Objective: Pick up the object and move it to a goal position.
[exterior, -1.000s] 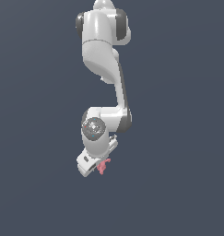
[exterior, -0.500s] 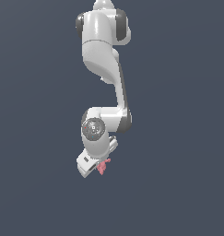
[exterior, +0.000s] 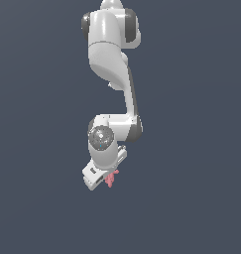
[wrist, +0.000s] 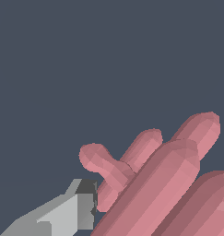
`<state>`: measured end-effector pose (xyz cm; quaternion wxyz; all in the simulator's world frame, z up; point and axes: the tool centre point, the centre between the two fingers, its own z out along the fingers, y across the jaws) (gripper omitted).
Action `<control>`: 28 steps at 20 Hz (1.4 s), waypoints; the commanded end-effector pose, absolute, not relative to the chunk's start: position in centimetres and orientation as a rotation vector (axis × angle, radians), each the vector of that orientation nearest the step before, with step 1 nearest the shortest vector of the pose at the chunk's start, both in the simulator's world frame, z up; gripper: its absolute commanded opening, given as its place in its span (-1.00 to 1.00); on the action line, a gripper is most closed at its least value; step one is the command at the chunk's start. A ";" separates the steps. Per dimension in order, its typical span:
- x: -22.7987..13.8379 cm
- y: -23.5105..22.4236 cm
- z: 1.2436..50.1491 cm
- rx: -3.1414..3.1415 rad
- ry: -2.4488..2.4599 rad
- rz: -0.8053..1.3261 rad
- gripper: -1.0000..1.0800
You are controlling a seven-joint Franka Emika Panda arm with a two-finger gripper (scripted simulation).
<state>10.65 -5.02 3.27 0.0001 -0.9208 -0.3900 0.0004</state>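
Pink-red and knobby, the object point(exterior: 111, 178) sits clamped in the gripper point(exterior: 104, 179), one finger point(wrist: 67, 214) pressed against it. Over the last second arm and load barely shift (likely carrying steadily toward the goal). No container or supporting surface appears in either view.

We are looking at a bare simulated space: a flat slate-grey void surrounds the smoothly rendered white arm point(exterior: 112, 74), nothing else.
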 end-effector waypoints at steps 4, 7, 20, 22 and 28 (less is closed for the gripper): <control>10.0 -4.5 4.4 -2.893 -1.225 0.000 -1.00; 9.4 -4.0 5.4 -2.893 -1.226 0.001 -1.00; 4.4 0.0 13.7 -2.895 -1.227 0.002 -1.00; 3.5 0.8 15.3 -2.895 -1.227 0.002 -1.00; 0.6 3.2 20.2 -2.896 -1.228 0.003 -1.00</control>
